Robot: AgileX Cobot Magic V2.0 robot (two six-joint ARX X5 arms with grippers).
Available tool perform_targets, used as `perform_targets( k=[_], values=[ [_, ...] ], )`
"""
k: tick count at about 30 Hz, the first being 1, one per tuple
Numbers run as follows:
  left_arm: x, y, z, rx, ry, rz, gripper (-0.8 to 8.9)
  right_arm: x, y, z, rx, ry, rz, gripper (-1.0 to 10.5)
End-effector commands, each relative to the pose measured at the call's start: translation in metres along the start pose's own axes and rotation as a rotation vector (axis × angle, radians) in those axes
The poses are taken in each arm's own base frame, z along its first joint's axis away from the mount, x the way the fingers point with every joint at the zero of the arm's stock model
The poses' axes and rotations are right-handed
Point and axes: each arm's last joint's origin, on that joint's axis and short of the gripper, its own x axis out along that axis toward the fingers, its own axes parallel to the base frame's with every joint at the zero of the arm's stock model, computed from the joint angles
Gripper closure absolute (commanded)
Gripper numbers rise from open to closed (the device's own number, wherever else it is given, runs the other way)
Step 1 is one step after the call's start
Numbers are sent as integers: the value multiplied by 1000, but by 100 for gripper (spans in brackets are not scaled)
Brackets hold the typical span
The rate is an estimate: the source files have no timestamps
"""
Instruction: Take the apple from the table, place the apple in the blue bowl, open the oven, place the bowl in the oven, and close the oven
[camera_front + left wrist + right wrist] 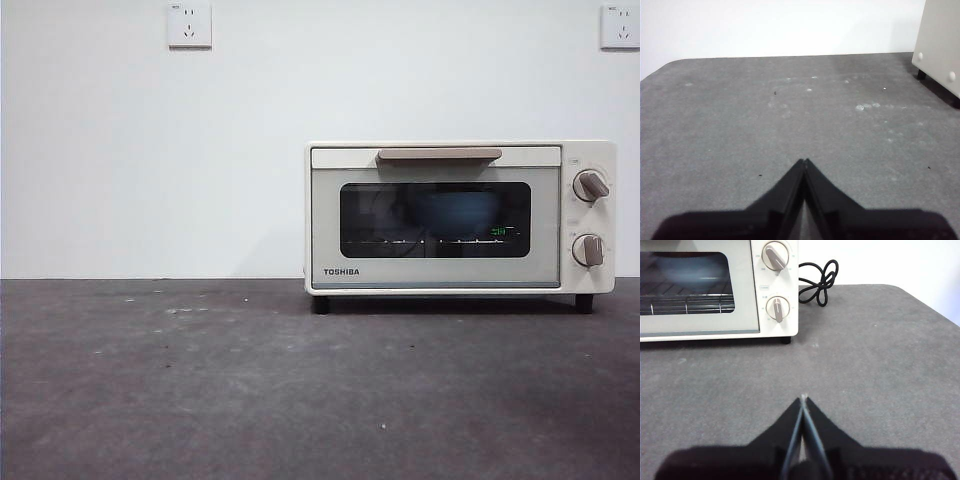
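- The oven (460, 218) sits on the table (200, 380), on the right side and far back by the white wall (150, 150).
- The oven door is shut. Its tan handle (439, 154) runs across the top of the door.
- The blue bowl (458, 208) is inside the oven, on the wire rack. You can see it through the dark glass.
- I cannot see the apple. The glass is too dark to tell if it is in the bowl.
- Two grey knobs (590, 185) are on the right side of the oven, one above the other.
- A black cord (819, 285) lies curled on the table just beside the oven.
- The left gripper (804, 161) is over bare table, well apart from the oven. Its two black jaws are pressed together and it has nothing in it.
- The right gripper (803, 398) is over the table near the front of the oven, by the knobs. Its jaws are closed tight too, and it has nothing in it.
- Two wall plugs (190, 25) are high on the wall.
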Motion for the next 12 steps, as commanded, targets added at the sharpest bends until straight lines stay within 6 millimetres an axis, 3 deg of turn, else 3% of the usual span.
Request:
perform_targets(
  k=[1,12],
  values=[
    [1,0,-3,35,4,4,817,1,0,-3,3,3,4,946],
    [1,0,-3,65,4,4,817,1,0,-3,3,3,4,946]
  ],
)
